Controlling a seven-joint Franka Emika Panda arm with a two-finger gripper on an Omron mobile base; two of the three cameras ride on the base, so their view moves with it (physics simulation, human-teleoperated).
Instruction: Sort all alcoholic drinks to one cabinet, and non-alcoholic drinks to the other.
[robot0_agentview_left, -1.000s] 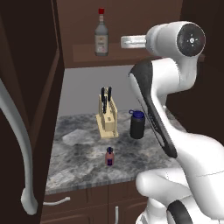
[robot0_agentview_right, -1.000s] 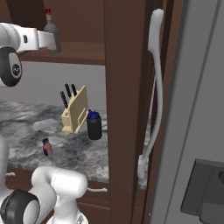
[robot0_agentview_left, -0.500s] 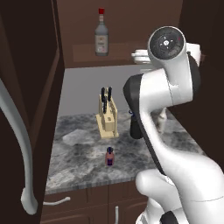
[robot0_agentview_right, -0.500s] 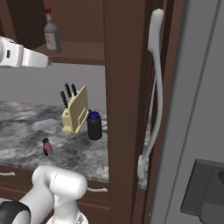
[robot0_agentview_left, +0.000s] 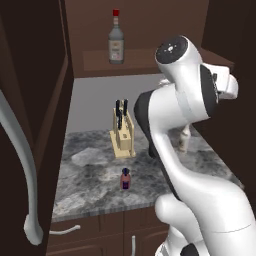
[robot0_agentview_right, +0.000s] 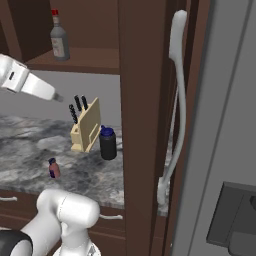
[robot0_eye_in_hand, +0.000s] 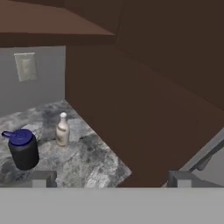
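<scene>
Arm pose: white arm (robot0_agentview_left: 175, 100) rises from lower right in left base view, elbow bent high, big round joint at shelf height, forearm turned off to the right toward cabinet side wall. In right base view the hand end (robot0_agentview_right: 30, 85) comes in from left edge, angled down-right, above counter.
Gripper: (robot0_eye_in_hand: 109, 179) two grey tips at bottom of hand view, set wide apart, jaws fully spread, nothing between them, holds nothing.
Clear glass bottle: (robot0_agentview_left: 116, 40) red cap, pale label, upright on the cabinet shelf (robot0_agentview_left: 145, 60); also in right base view (robot0_agentview_right: 59, 37), near shelf's left end.
Cream bottle: (robot0_eye_in_hand: 62, 129) upright on counter (robot0_eye_in_hand: 87, 162), near back wall, just beside black bottle; partly hidden behind arm in left base view.
Black bottle: (robot0_agentview_right: 107, 143) blue lid, upright on counter, just right of knife block (robot0_agentview_right: 85, 127).
Red bottle: (robot0_agentview_left: 125, 179) small, dark cap, upright near counter's front edge, apart from the rest.
Cabinet door: (robot0_agentview_left: 25, 125) swung open at left, long curved grey handle (robot0_agentview_left: 27, 190).
Wall outlet: (robot0_eye_in_hand: 25, 66) on grey wall.
</scene>
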